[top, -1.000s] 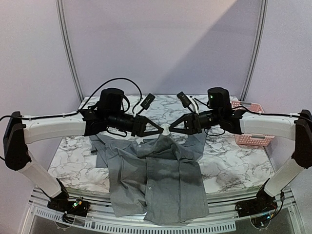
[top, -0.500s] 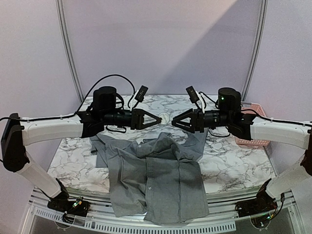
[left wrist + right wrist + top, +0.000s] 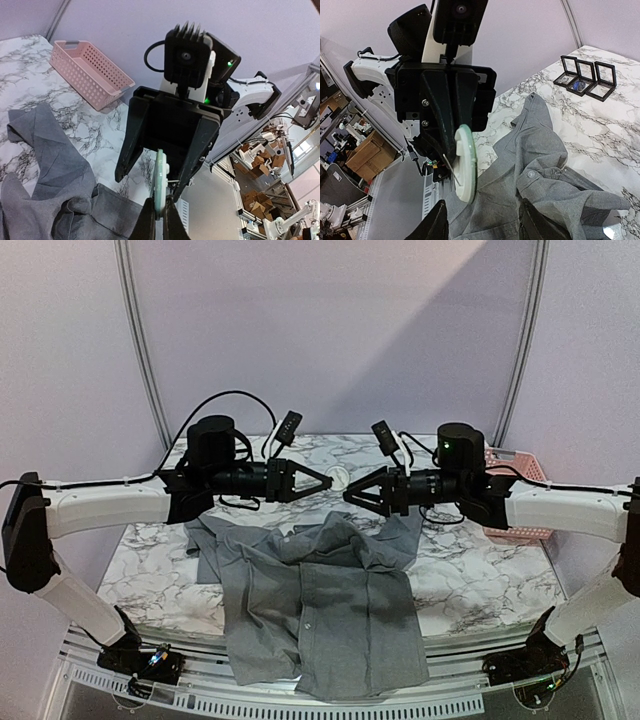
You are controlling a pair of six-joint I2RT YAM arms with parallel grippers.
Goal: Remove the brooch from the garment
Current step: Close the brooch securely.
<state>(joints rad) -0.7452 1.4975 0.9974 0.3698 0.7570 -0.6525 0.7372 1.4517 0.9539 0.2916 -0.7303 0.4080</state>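
Left claw [image 3: 327, 483] clenched on brooch [image 3: 465, 162]. Right claw [image 3: 349, 496] released, nose-to-nose, jaws flanking brooch's faces, disc edge-on to it. Shirt [image 3: 340, 610] below brooch, apart.

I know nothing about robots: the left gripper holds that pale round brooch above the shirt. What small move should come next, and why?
Probably the right gripper should move in a little and close on the brooch. The left gripper is shut on the brooch, which already hangs clear of the grey shirt, and the right gripper stands open, holding nothing.
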